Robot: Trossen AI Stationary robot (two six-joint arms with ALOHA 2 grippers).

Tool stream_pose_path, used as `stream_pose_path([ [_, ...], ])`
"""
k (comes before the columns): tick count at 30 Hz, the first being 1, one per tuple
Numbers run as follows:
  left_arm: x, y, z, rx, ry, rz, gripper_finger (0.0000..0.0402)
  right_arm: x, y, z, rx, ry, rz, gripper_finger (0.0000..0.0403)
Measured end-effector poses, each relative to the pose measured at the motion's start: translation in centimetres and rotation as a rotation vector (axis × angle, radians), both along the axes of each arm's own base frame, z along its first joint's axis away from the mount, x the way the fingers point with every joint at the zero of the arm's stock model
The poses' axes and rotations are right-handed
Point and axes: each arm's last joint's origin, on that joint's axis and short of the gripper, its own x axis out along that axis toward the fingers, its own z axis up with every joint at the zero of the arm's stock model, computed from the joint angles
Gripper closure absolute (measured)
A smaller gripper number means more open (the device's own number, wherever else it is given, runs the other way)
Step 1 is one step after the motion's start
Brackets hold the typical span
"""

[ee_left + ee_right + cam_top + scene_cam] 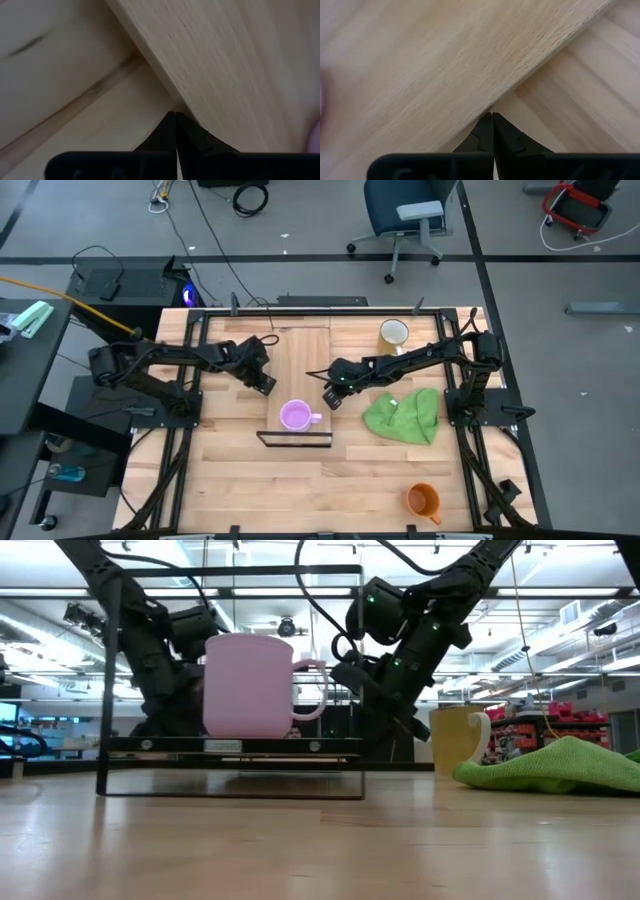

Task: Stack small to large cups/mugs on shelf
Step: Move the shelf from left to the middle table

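Now both fingers pairs clenched — left gripper point(267, 386), right gripper point(331, 397) flanking shelf point(303, 370).

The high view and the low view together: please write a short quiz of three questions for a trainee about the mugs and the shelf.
1. True or false: the small light-purple handled mug stands on the long light-wood shelf plank.
2. Which lies nearest the green crumpled cloth? A. the orange handled mug B. the pale yellow-cream handled mug C. the light-purple mug
3. Fill in: the left gripper and the right gripper each stand at a long ____ of the shelf, jaws shut.

Key: 1 true; 2 B; 3 edge.
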Motion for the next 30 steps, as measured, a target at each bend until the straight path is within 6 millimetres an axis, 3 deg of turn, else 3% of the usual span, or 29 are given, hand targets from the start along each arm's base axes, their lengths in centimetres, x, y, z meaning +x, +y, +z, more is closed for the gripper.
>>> stream_pose_path([
  [23, 1.0, 0.3, 0.0, 0.008, -0.087, -0.018, 0.0381, -0.9, -0.2, -0.4, -0.053, 0.106, -0.05, 0.0403],
  [30, 1.0, 0.7, 0.1, 0.012, -0.099, -0.006, 0.0396, -1.9, -0.4, 1.4, -0.11, 0.133, -0.096, 0.0403],
])
